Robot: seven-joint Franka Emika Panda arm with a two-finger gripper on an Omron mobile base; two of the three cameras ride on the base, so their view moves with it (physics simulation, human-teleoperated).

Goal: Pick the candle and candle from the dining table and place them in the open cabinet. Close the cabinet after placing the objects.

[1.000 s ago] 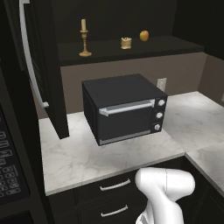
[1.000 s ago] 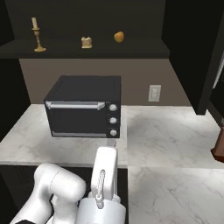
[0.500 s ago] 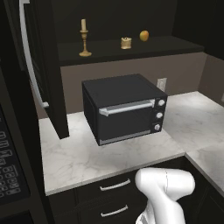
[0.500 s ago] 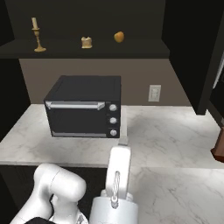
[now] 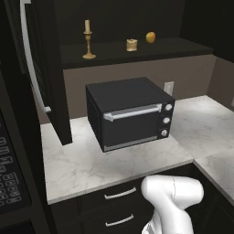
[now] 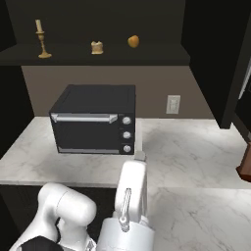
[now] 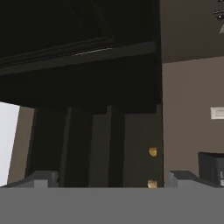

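Note:
Both candles stand on the shelf of the open cabinet (image 5: 151, 49) (image 6: 147, 55). The thin cream taper in its brass candlestick (image 5: 87, 40) (image 6: 41, 39) is at the left. To its right sits the short stubby candle (image 5: 131, 44) (image 6: 97, 47). One cabinet door (image 5: 48, 77) hangs open at the left, and another (image 6: 211, 59) at the right. My gripper (image 7: 113, 181) is open with nothing between its fingertips (image 7: 41, 178), facing the open cabinet. The white arm (image 6: 132, 188) rises low in front of the counter. The dining table is out of view.
A round orange-yellow fruit (image 5: 150, 37) (image 6: 133, 41) lies right of the stubby candle. A black toaster oven (image 5: 130, 114) (image 6: 93, 120) stands on the marble counter (image 5: 87, 167) (image 6: 196, 147) under the shelf. A microwave keypad (image 5: 11, 183) is at the left, a wall outlet (image 6: 172, 104) behind.
In the right base view my forearm has swung a little to the right. The candles, the fruit and the cabinet doors have stayed put.

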